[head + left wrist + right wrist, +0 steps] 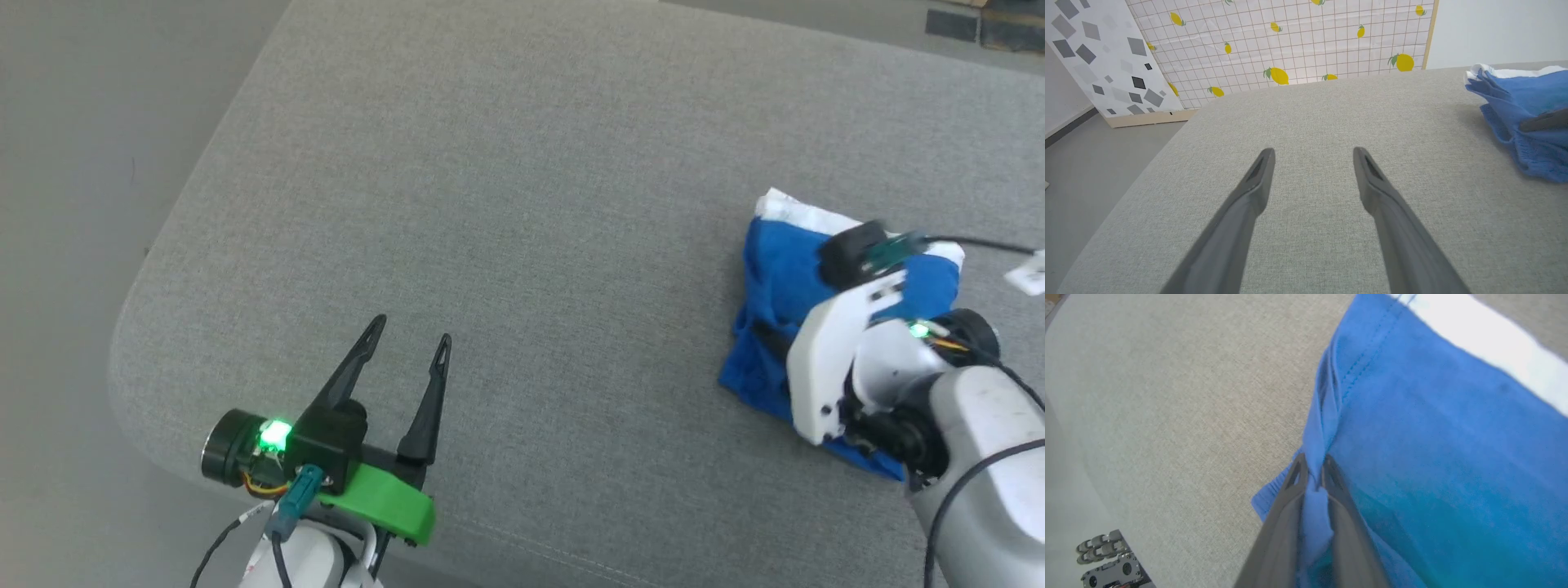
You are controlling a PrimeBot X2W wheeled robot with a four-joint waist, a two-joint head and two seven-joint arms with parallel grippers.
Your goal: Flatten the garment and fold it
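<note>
The blue garment (775,278) lies bunched at the right of the grey cushion (522,204), a white stripe along its far edge. In the right wrist view my right gripper (1312,467) is shut on a pinched fold of the garment (1453,457) at its left edge. The head view hides those fingers partly behind the white wrist. At the front left my left gripper (408,331) hovers open over bare cushion with nothing between its fingers (1259,175). Far right in the left wrist view sits the garment (1523,102), with one dark finger (1545,120) of the other gripper against it.
The cushion's rounded front left corner (131,343) drops to grey floor (82,163). Patterned boards (1290,49) lean against the wall behind the cushion. A black cable (988,243) runs off to the right.
</note>
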